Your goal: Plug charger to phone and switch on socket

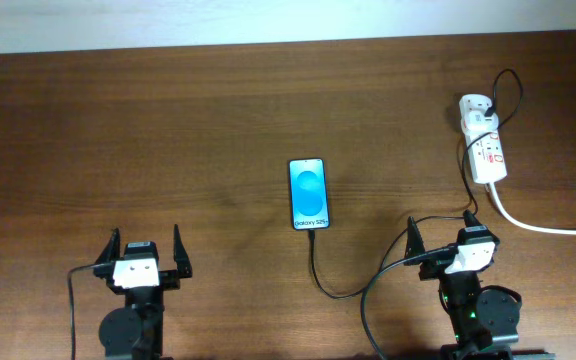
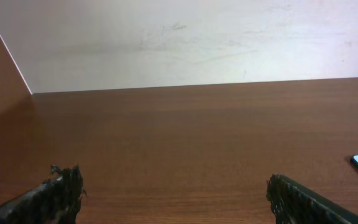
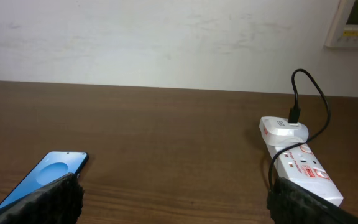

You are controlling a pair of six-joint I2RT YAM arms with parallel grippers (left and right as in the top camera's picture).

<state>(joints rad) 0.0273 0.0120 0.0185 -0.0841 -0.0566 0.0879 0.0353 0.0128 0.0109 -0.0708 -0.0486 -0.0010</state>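
Left gripper [image 1: 146, 248]: sitting at the near left of the table [image 1: 168, 120], fingers [image 2: 58, 198] standing wide apart and carrying nothing. Right gripper [image 1: 442, 233]: sitting at the near right, fingers [image 3: 303, 202] likewise spreading wide and empty. Charger [image 1: 313, 255]: lying on the table, running from the phone's near edge toward the robot, bending right past the right arm, then heading out to the far right. Its tip is meeting the phone's near edge; whether it is fully seated is too small to tell. Phone [image 1: 308, 193]: lying flat mid-table, blue screen showing, well apart from both grippers. Socket [image 1: 488, 152]: lying at the far right, with the white adapter [image 1: 476, 108] at its far end taking the charger's other end, and a white cord [image 1: 538, 225] leaving from its near end toward the right edge. Its switch position is not readable. Step in hand, as a judgement: the plugging-in is looking done, and the switching-on is coming up. The next move is calling for the right arm, the nearer one, reaching out over the socket and pressing a fingertip down on its switch without shoving the strip.
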